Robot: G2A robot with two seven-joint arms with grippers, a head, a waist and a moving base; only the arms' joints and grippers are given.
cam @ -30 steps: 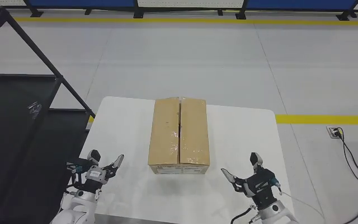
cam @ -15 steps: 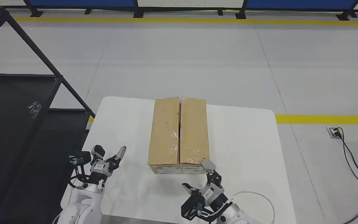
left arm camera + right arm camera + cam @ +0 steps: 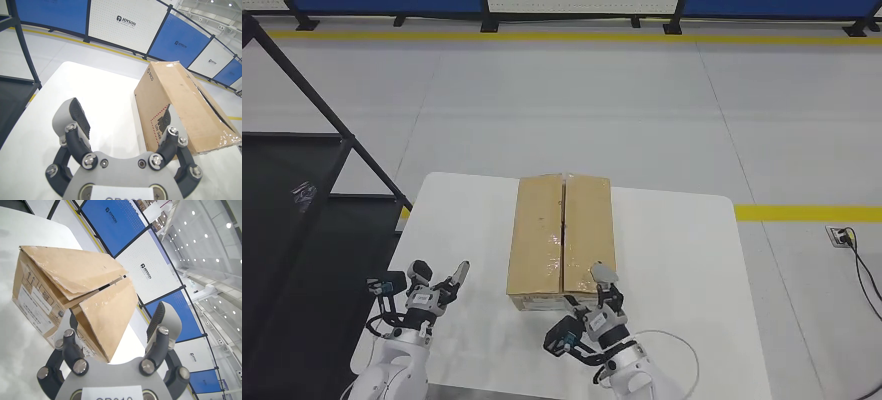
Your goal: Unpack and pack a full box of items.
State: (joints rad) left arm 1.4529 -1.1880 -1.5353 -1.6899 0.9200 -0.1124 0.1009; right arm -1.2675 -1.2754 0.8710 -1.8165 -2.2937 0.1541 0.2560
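A closed brown cardboard box [image 3: 562,245] stands in the middle of the white table [image 3: 677,250], its two top flaps untaped with a gap between them. My right gripper [image 3: 590,292] is at the box's near end, open, and in the right wrist view the corner of one top flap [image 3: 105,317] lies between the right gripper's [image 3: 117,323] fingers. One finger is partly hidden behind that flap. My left gripper [image 3: 439,273] hovers open over the table's near left part, apart from the box [image 3: 179,106]. Nothing is between the left gripper's [image 3: 122,115] fingers.
A black metal rack [image 3: 302,230] stands close to the table's left side. Bare table lies left and right of the box. Grey floor with yellow lines [image 3: 802,212] surrounds the table, and blue and white panels [image 3: 113,22] stand behind.
My right arm has swung from the table's near right corner leftward to the box's near end. The left gripper has shifted only slightly.
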